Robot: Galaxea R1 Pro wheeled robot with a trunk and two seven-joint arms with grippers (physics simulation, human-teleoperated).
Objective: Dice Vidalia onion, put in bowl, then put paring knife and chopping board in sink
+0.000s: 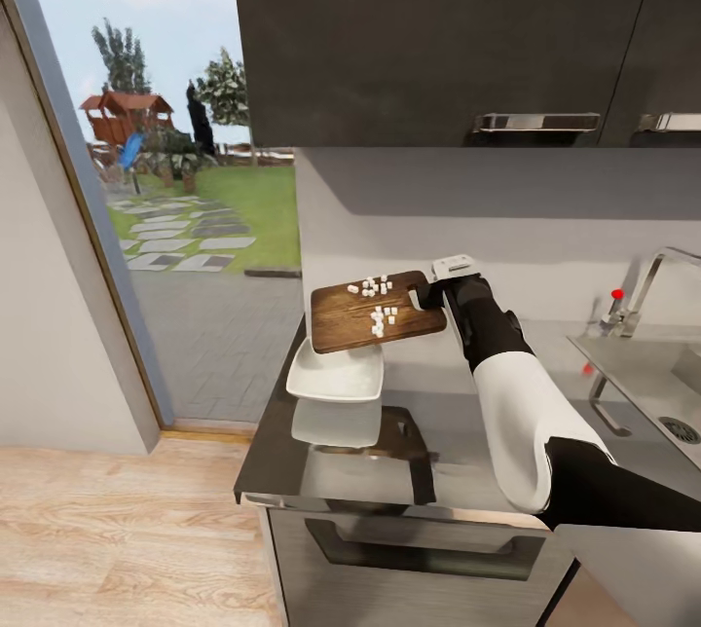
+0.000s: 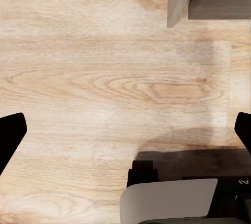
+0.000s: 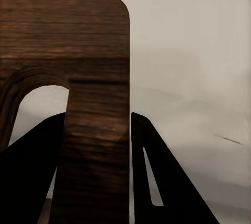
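In the head view my right gripper [image 1: 424, 296] is shut on the handle end of the brown chopping board [image 1: 346, 320], which hangs tilted above the white bowl [image 1: 336, 376] on the grey countertop [image 1: 458, 457]. The Vidalia onion lies on the board as small white diced pieces [image 1: 375, 288]. The right wrist view shows the board's handle strip [image 3: 97, 145] clamped between my two black fingers [image 3: 162, 182]. My left gripper [image 2: 125, 130] is open over bare wooden floor. The sink [image 1: 647, 369] sits at the right end of the counter. The paring knife is out of view.
Dark wall cabinets [image 1: 438, 23] hang low over the counter. A chrome faucet [image 1: 647, 281] with a red knob stands behind the sink. A drawer with a black handle [image 1: 419, 541] is under the counter. A glass door [image 1: 175, 199] onto a garden is at the left.
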